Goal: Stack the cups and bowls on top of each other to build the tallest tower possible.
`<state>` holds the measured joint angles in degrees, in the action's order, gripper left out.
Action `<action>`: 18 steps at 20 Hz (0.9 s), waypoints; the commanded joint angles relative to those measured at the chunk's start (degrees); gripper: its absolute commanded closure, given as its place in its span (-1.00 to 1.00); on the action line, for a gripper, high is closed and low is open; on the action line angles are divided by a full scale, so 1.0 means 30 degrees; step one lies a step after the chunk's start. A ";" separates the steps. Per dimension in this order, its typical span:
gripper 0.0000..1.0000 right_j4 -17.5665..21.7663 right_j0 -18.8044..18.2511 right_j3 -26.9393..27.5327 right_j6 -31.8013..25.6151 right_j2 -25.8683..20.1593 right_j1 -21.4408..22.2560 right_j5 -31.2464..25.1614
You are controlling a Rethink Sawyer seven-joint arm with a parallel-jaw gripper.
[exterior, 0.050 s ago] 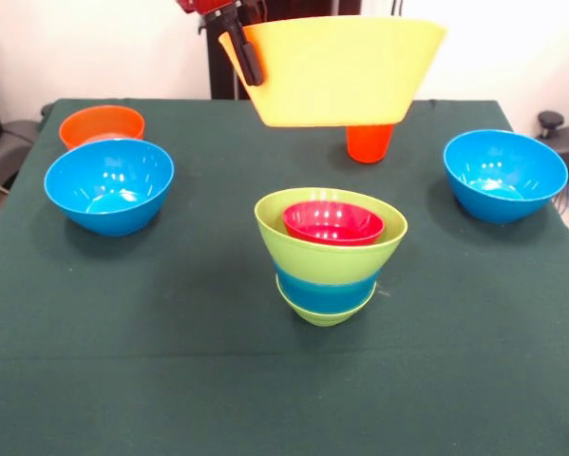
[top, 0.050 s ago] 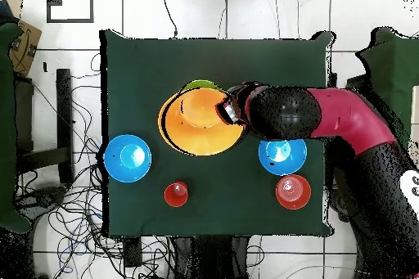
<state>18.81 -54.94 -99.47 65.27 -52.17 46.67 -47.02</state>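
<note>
The big yellow bowl [exterior, 0.050 s ago: 339, 68] hangs in the air. The gripper [exterior, 0.050 s ago: 247, 52] pinches its rim on one side, so the bowl is held tight, high above the table. In the overhead view the yellow bowl [top, 0.050 s ago: 199, 120] covers most of the tower and only a thin green edge peeks out behind it. So I think the bowl is almost right over the tower, but it has not been put down yet.

The tower [exterior, 0.050 s ago: 330, 255] stands in the middle of the dark green table [exterior, 0.050 s ago: 284, 399]. It has a small green bowl at the bottom, a blue bowl in that, and a lime green bowl [exterior, 0.050 s ago: 331, 249] on top. A small red-pink bowl [exterior, 0.050 s ago: 333, 223] sits inside the lime green one. That makes four bowls stacked so far.

Lots is still left to do. One blue bowl [exterior, 0.050 s ago: 109, 185] sits alone on one side of the table and another blue bowl [exterior, 0.050 s ago: 504, 175] sits alone on the other side. An orange bowl [exterior, 0.050 s ago: 101, 124] is just behind the first blue bowl. An orange cup [exterior, 0.050 s ago: 369, 142] stands at the back, partly hidden by the yellow bowl. I cannot see a yellow-green cup anywhere.

Nothing stands between the yellow bowl and the tower. The red-pink bowl in the top may make the big bowl sit wobbly, I think.
</note>
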 commanded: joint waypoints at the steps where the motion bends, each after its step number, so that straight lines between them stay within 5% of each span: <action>1: 1.00 0.0432 0.1416 0.0761 0.2496 0.1858 -0.0300 0.0403; 18: 1.00 0.0655 0.3115 0.1978 0.2524 0.3627 -0.1362 0.2443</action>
<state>19.08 -48.31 -97.03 65.27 -46.19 45.81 -41.70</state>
